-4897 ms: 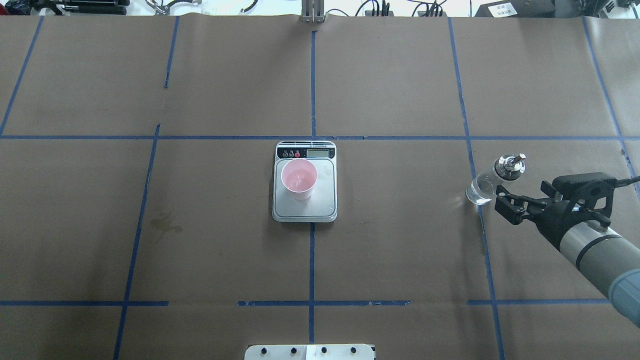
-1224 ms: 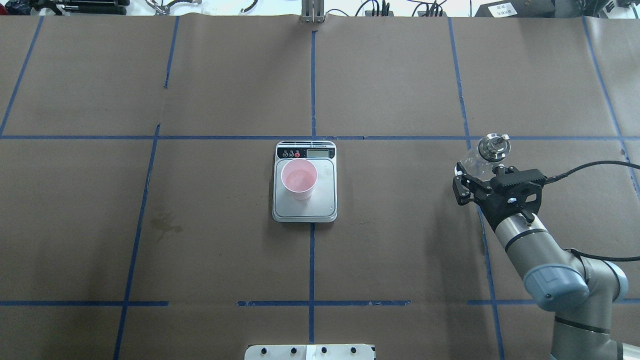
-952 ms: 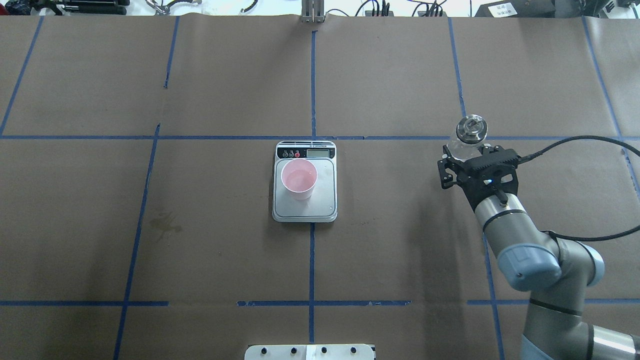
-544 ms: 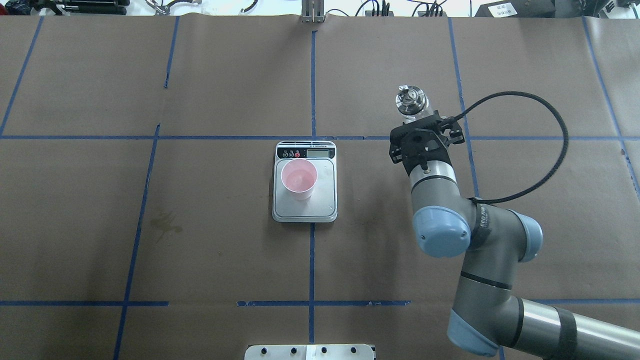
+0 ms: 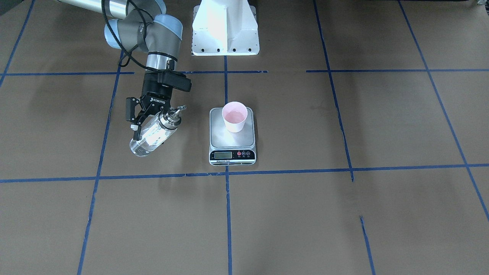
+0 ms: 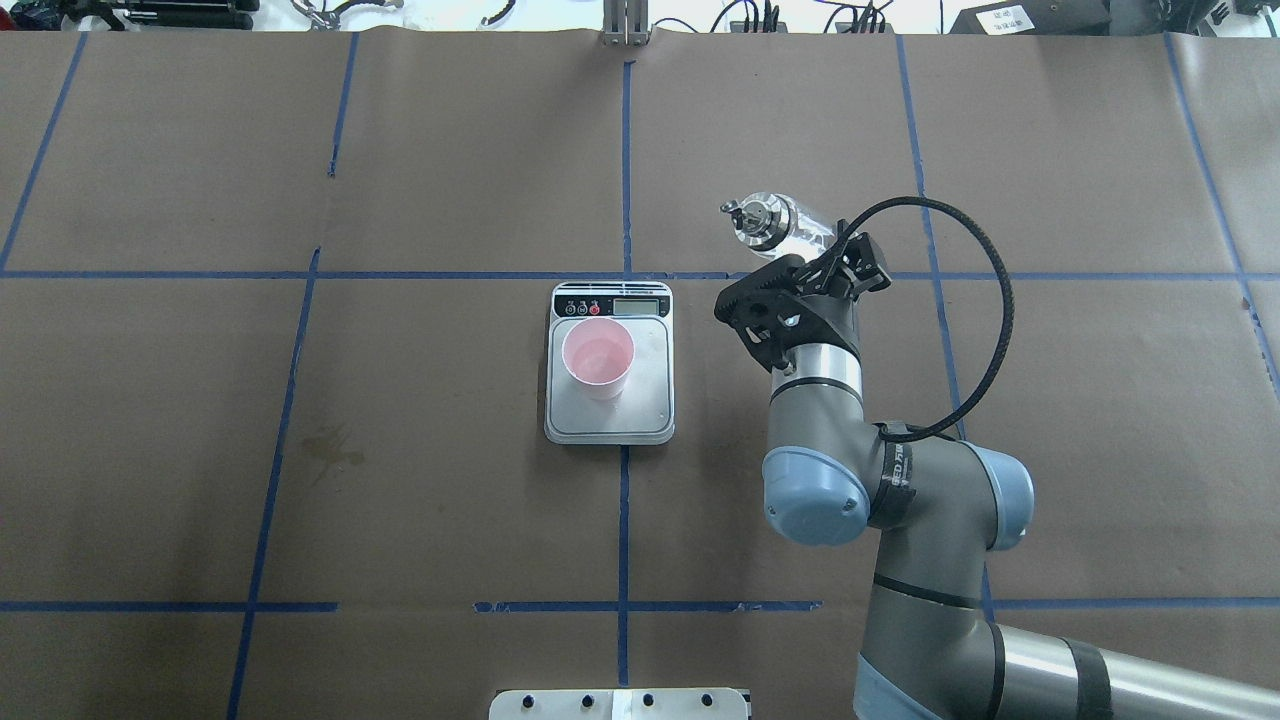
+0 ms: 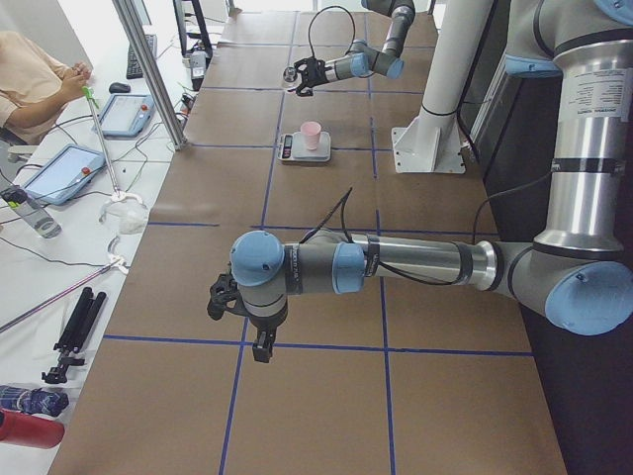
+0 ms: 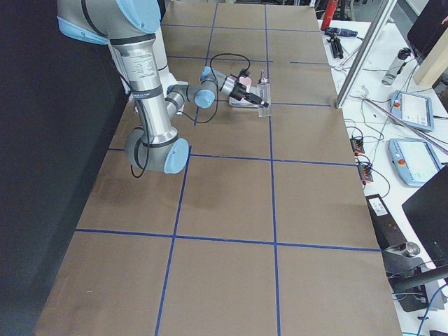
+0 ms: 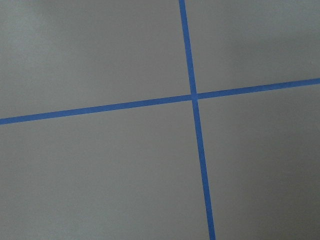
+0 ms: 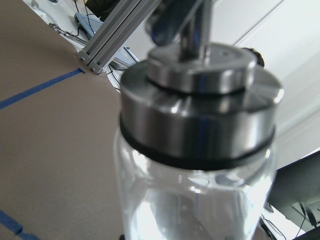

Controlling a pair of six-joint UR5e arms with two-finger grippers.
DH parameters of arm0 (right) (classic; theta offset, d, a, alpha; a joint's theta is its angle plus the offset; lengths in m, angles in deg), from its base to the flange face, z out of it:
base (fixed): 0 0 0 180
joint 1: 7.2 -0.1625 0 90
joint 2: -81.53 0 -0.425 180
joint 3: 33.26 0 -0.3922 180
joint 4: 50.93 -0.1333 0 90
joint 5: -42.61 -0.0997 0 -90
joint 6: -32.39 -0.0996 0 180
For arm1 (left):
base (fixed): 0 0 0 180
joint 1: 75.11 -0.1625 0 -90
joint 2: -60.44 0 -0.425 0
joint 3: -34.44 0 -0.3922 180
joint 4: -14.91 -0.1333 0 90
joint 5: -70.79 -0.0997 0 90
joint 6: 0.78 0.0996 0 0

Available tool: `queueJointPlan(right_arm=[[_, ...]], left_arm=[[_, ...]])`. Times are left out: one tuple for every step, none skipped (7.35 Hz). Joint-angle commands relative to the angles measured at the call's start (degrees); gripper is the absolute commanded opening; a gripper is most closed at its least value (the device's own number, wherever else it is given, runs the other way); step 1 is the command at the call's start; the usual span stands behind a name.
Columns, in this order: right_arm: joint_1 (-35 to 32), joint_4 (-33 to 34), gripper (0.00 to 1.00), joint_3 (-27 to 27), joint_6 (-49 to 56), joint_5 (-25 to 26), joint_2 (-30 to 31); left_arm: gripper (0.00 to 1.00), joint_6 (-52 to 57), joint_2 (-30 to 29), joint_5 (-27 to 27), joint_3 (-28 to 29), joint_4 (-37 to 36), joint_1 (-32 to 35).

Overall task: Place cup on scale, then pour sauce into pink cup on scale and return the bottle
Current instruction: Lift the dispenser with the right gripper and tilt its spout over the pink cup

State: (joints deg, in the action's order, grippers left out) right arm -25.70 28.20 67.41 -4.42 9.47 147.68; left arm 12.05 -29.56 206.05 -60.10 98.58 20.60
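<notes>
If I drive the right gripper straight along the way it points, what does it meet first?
Probably nothing: the right gripper, shut on the bottle, points forward across the table; scale and cup sit to its left. Tilt unclear.

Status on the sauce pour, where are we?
Done: the small pale pink cup stands on the flat steel-grey kitchen scale. In hand: the right gripper holds the clear glass bottle with the silver pourer cap, tilted, raised beside the scale, cap end toward the cup but not over it. Left: the pour itself, then setting the bottle back.
</notes>
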Motion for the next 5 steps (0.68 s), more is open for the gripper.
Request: queueJointPlan(right_arm=[[3.19, 0.93, 0.0, -2.73, 5.51, 7.08, -0.23], [3.81, 2.68, 0.0, -4.41, 5.7, 8.26, -0.32], [4.17, 6.78, 0.0, -4.86, 5.7, 9.14, -1.54], [4.43, 12.65, 0.0, -4.95, 5.7, 10.71, -3.64], [4.78, 16.54, 0.0, -4.95, 5.7, 11.25, -5.05]], left_arm=[[1.0, 0.0, 0.0, 0.0, 0.15, 0.0, -0.17], [1.0, 0.0, 0.0, 0.0, 0.15, 0.0, -0.17], [1.0, 0.0, 0.0, 0.0, 0.15, -0.09, -0.17], [1.0, 0.0, 0.08, 0.0, 0.15, -0.09, -0.17], [1.0, 0.0, 0.09, 0.0, 0.23, -0.09, -0.17]])
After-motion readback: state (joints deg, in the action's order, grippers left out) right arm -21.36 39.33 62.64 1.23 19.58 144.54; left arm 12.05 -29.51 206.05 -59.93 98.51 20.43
